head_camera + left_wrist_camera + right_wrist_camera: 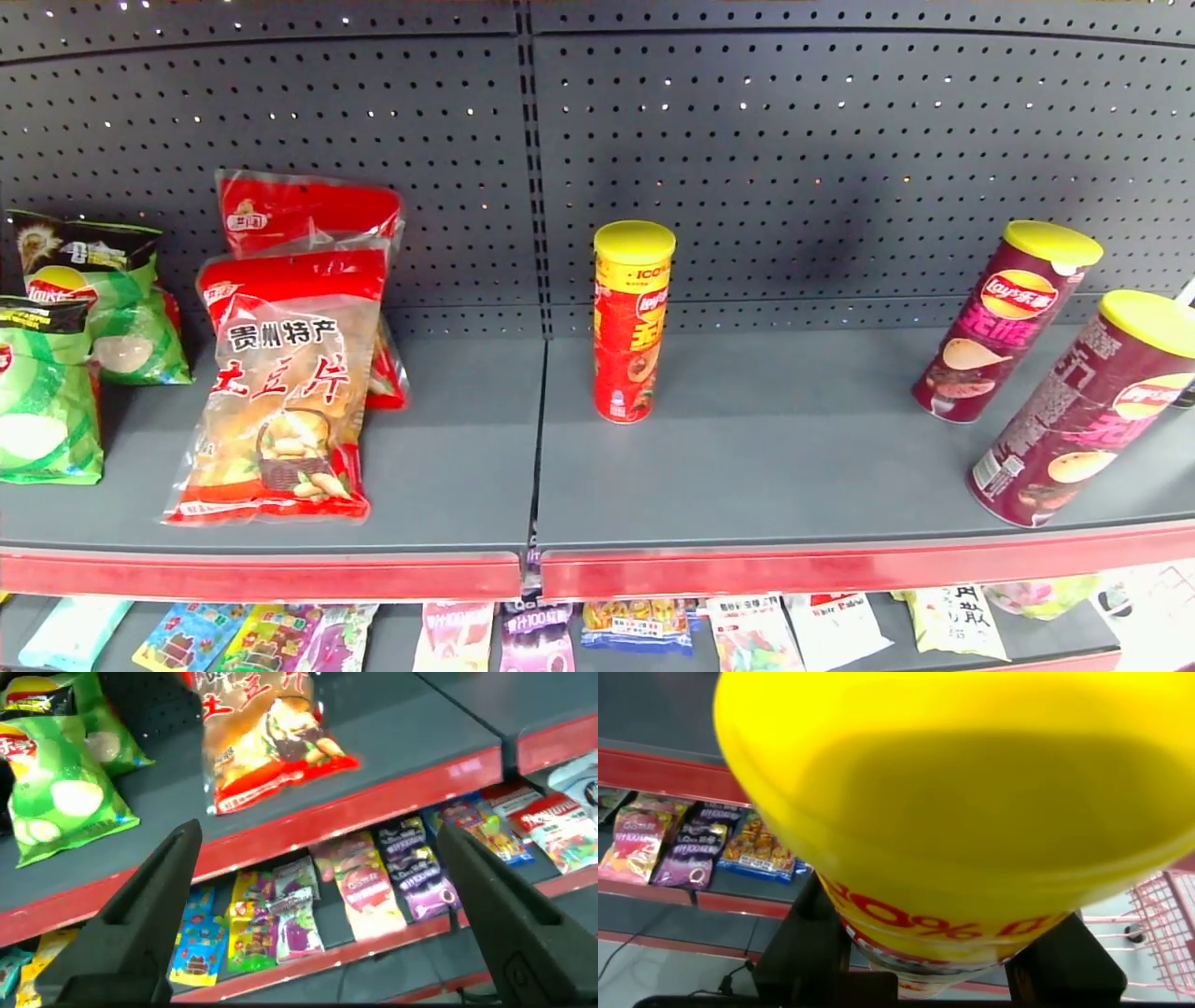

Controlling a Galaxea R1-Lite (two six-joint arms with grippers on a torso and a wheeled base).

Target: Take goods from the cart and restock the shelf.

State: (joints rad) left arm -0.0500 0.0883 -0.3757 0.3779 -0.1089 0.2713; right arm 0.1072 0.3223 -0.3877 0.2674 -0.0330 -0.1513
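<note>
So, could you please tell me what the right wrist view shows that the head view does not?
Only the right wrist view: a yellow-lidded can gripped in the right claw, and the cart. Only the head view: the upper shelf with a red can, a maroon can and another, plus a red snack bag. Both: the purple packet on the lower shelf.

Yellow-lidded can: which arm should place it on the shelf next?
Right. The right gripper is shut on the yellow-lidded can; the left gripper is open, holding nothing.
</note>
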